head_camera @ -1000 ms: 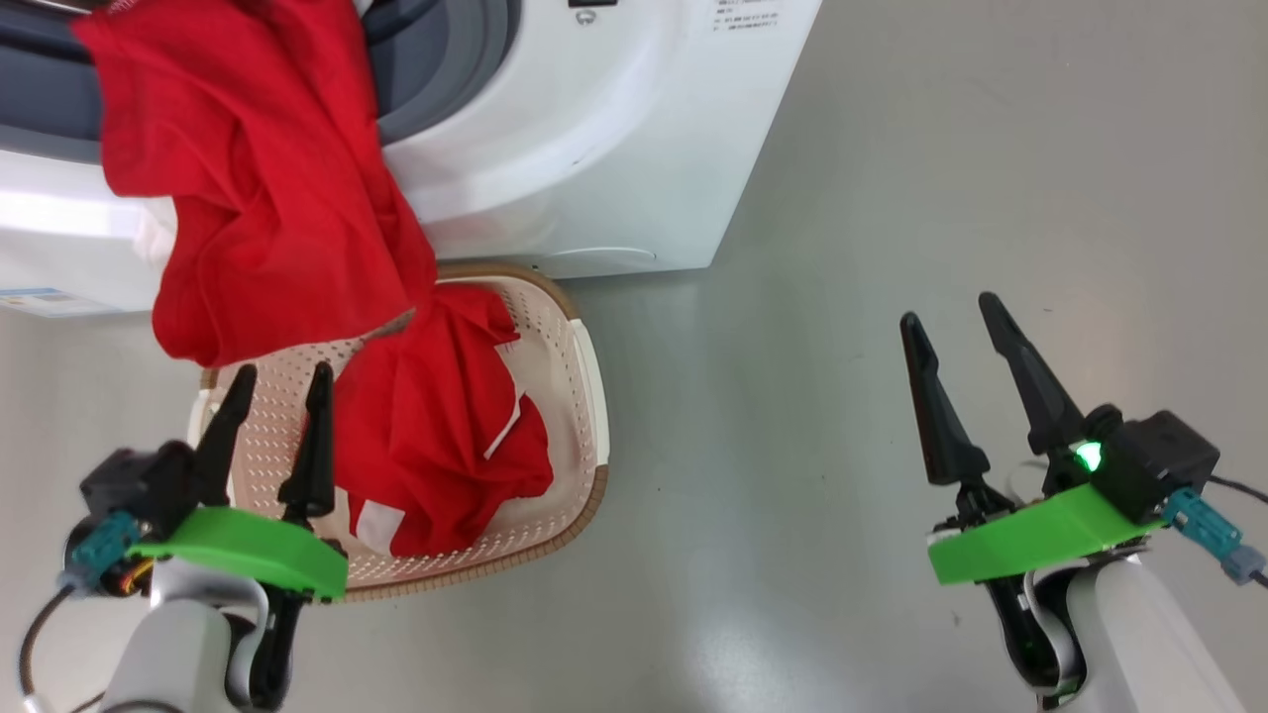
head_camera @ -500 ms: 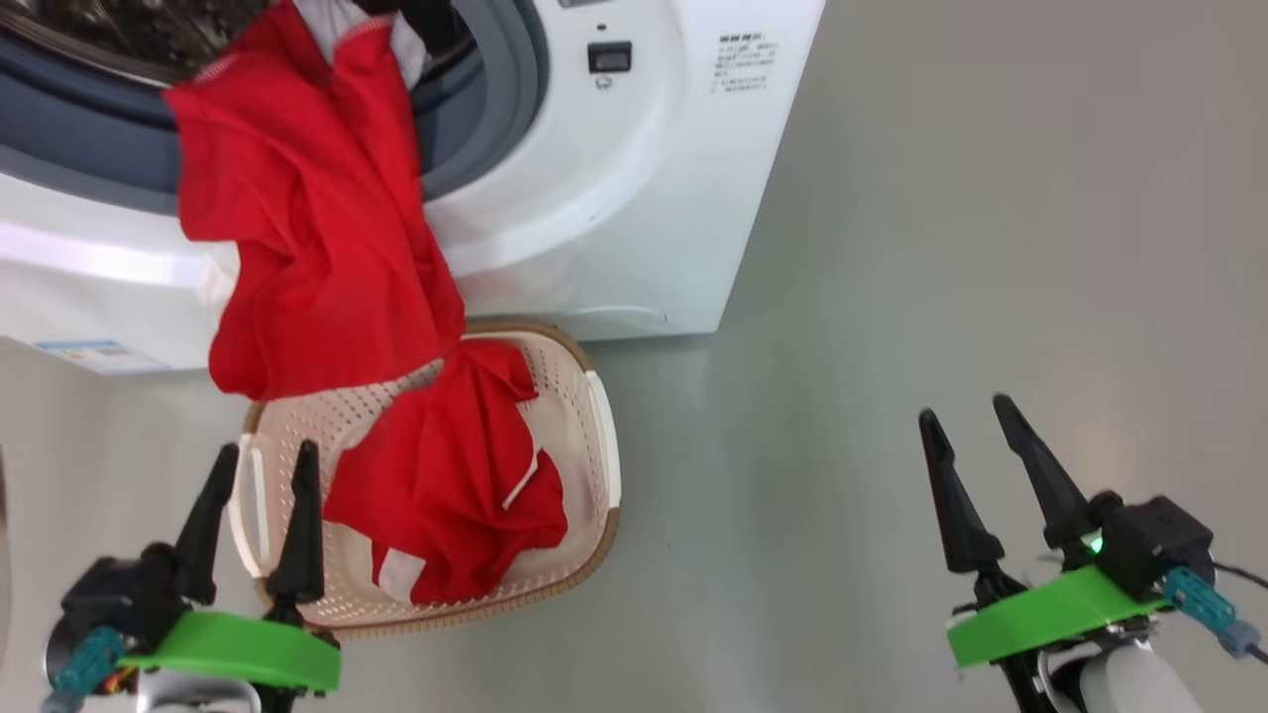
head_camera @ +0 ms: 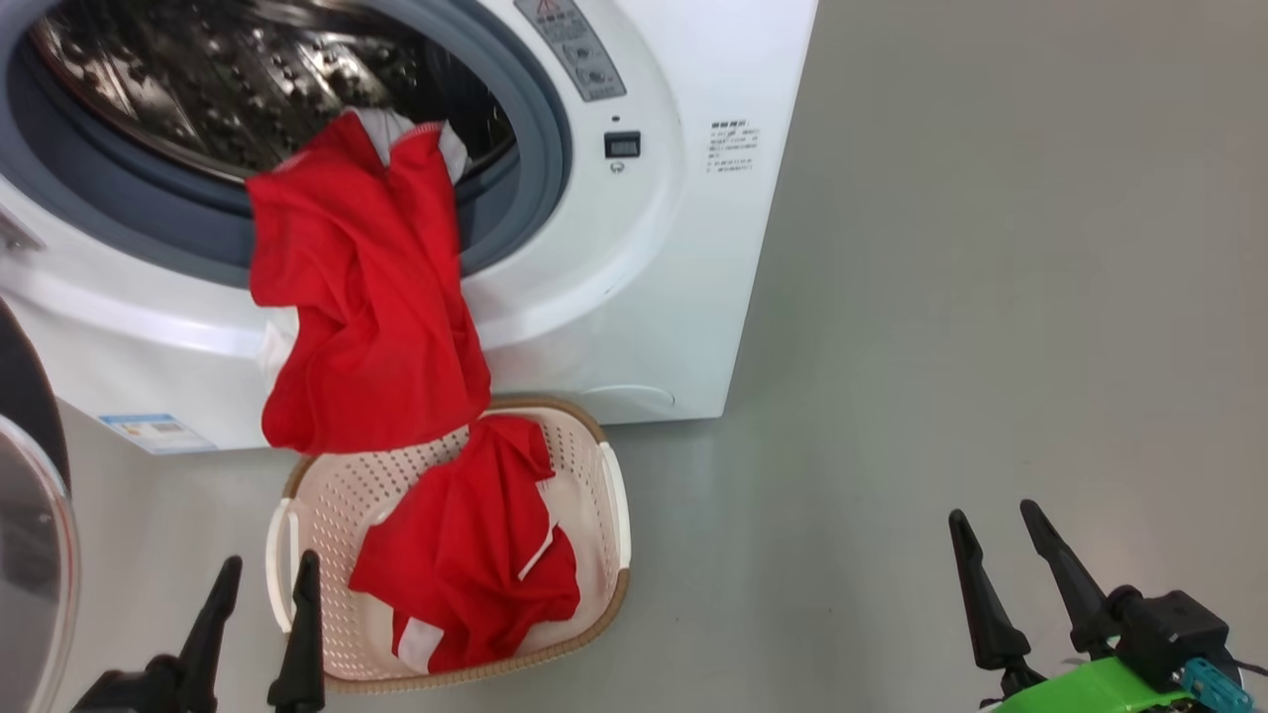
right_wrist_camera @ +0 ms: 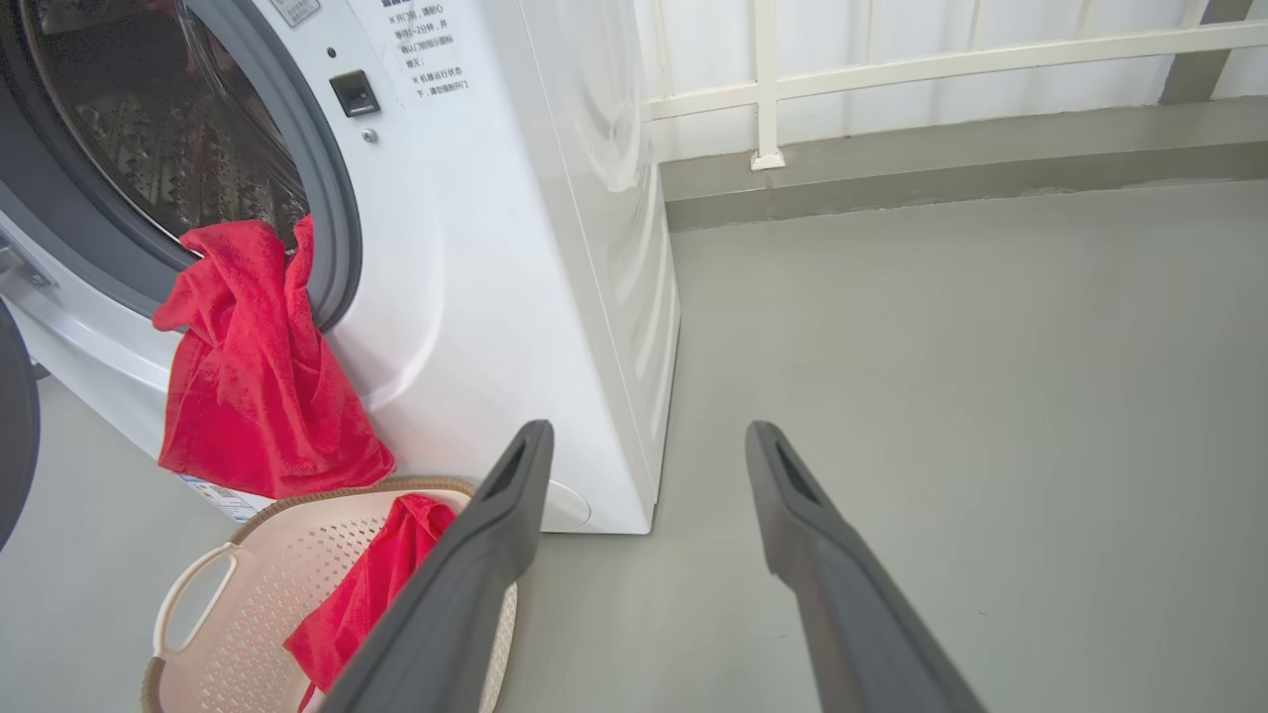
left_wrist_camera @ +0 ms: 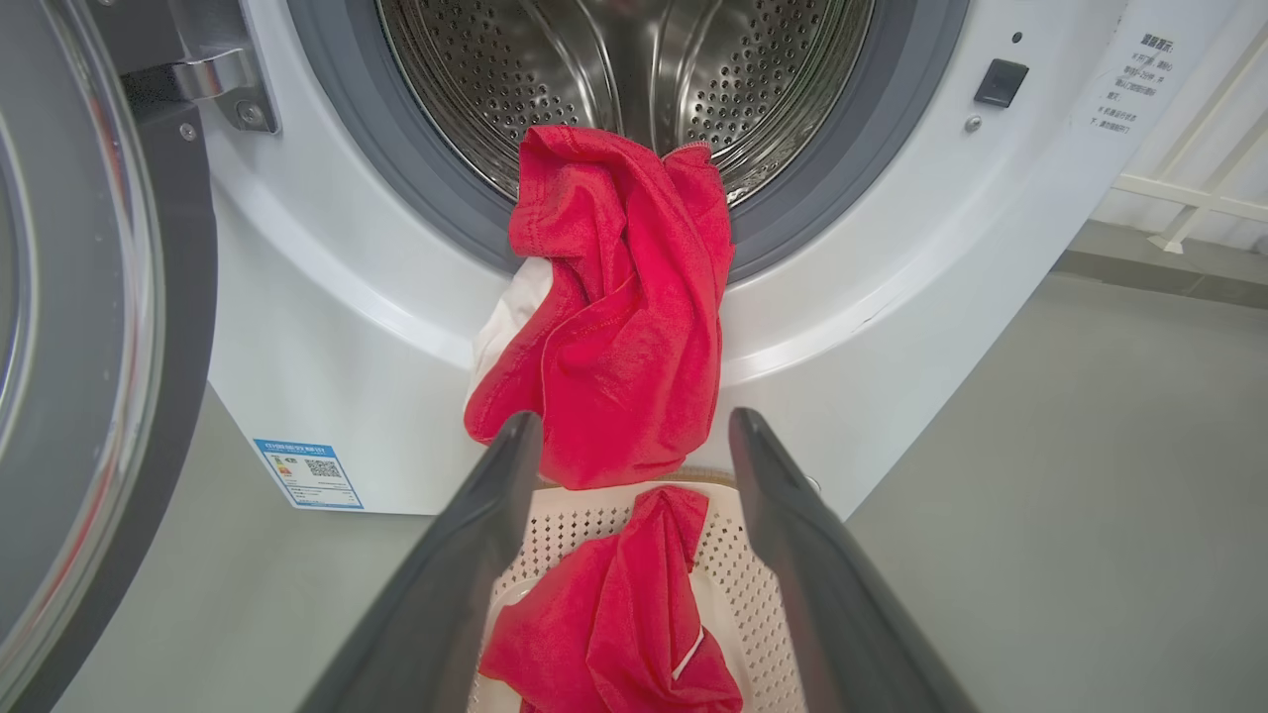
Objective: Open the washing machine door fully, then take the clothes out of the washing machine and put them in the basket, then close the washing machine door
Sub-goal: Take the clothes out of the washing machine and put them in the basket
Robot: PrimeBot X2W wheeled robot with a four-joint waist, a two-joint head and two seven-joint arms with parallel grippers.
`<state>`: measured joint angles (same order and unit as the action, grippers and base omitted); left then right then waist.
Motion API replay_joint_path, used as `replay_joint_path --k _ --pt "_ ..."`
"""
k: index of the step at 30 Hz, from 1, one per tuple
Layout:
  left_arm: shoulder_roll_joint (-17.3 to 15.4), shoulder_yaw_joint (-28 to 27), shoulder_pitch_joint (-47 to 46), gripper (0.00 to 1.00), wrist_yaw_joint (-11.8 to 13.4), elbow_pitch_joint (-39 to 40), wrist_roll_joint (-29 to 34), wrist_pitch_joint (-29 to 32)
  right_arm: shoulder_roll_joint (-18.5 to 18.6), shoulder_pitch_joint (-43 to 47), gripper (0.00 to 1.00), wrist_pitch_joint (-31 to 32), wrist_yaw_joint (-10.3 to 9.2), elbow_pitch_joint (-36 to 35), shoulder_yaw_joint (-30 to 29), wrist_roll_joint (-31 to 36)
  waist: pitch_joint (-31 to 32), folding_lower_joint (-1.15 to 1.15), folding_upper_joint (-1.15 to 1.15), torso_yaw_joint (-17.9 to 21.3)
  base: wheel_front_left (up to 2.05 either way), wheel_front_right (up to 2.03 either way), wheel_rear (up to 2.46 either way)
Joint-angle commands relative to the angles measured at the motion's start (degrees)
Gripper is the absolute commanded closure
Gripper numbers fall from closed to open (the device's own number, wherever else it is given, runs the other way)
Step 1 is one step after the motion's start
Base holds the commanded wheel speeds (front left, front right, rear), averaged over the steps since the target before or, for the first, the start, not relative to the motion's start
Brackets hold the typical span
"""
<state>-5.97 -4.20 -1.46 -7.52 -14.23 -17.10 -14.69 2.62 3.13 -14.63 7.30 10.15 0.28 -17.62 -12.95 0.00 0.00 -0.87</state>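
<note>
The white washing machine (head_camera: 684, 297) stands with its door (head_camera: 25, 515) swung out to the left. Red clothes (head_camera: 367, 297) hang from the steel drum (head_camera: 248, 89) over the grey rubber ring, and a separate red piece lies bunched in the cream basket (head_camera: 604, 495) on the floor below. My left gripper (head_camera: 263, 579) is open at the basket's near-left rim, holding nothing. Over bare floor to the right, my right gripper (head_camera: 991, 525) is open and empty. The left wrist view looks between its fingers (left_wrist_camera: 495, 515) at the hanging clothes (left_wrist_camera: 614, 317) and the basket (left_wrist_camera: 728, 560).
Grey floor (head_camera: 941, 347) stretches to the right of the machine. A white railing (right_wrist_camera: 892, 69) and a low kerb run along the back wall. The open door (left_wrist_camera: 79, 327) stands at the left side of the machine's front.
The head camera has tilted up, so the drum now shows and both grippers sit lower in the picture. The clothes and basket keep their places; both grippers stay open.
</note>
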Motion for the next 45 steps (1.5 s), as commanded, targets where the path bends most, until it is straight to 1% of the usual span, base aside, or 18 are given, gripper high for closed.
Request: replay_joint_path --k 1,8,19,24,29,33,34,36,37,39,45 --pt "-0.57 -2.29 0.34 0.00 0.03 1.84 0.91 -0.31 0.26 0.23 0.00 -0.37 0.19 -1.36 0.74 -0.20 1.54 0.00 0.00 0.15 0.00 0.00 0.00" --pt "0.22 -3.03 2.90 0.00 0.03 3.87 1.19 -0.31 0.26 1.67 0.00 -0.37 0.19 -1.72 0.09 -0.40 2.06 0.00 0.00 0.30 0.00 0.00 0.00" --pt "0.68 -3.40 2.68 0.00 0.03 4.87 1.22 -0.31 0.26 1.09 0.00 -0.37 0.19 -1.94 0.13 -0.64 1.38 0.00 0.00 0.33 0.00 0.00 0.00" --pt "0.74 -3.23 0.71 0.00 0.03 4.77 1.04 -0.31 0.26 0.44 0.00 -0.37 0.19 -1.99 0.21 -0.92 0.71 0.00 0.00 0.17 0.00 0.00 0.00" --pt "-0.42 -2.01 -5.24 0.00 0.03 3.70 0.84 -0.31 0.26 -0.30 0.00 -0.37 0.19 -2.01 0.49 -1.31 -0.69 0.00 0.00 -0.06 0.00 0.00 0.00" --pt "-1.97 -0.54 -12.57 0.00 0.03 -0.80 0.23 -0.31 0.26 -1.42 0.00 -0.37 0.19 -2.02 1.21 -1.69 -2.28 0.00 0.00 0.47 0.00 0.00 0.00" --pt "-2.87 0.43 -16.74 0.00 0.03 -5.18 -0.27 -0.31 0.26 -2.10 0.00 -0.37 0.19 -2.04 1.77 -1.96 -3.18 0.00 0.00 0.95 0.00 0.00 0.00" --pt "-3.88 1.11 -21.46 0.00 0.03 -8.93 -1.12 -0.31 0.26 -2.81 0.00 -0.37 0.19 -2.07 2.34 -2.31 -4.14 0.00 0.00 1.55 0.00 0.00 0.00" --pt "-3.88 1.11 -21.46 0.00 0.03 -8.93 -1.12 -0.31 0.26 -2.81 0.00 -0.37 0.19 -2.07 2.34 -2.31 -4.14 0.00 0.00 1.55 0.00 0.00 0.00" --pt "-5.51 2.38 -25.95 0.00 0.03 -13.57 -1.34 -0.31 0.26 -3.54 0.00 -0.37 0.19 -2.12 2.94 -2.73 -5.19 0.00 0.00 2.28 0.00 0.00 0.00" --pt "-8.97 5.80 -38.05 0.00 0.03 -25.34 -4.29 -0.31 0.26 -5.37 0.00 -0.37 0.19 -2.32 4.40 -3.78 -8.46 0.00 0.00 4.37 0.00 0.00 0.00"
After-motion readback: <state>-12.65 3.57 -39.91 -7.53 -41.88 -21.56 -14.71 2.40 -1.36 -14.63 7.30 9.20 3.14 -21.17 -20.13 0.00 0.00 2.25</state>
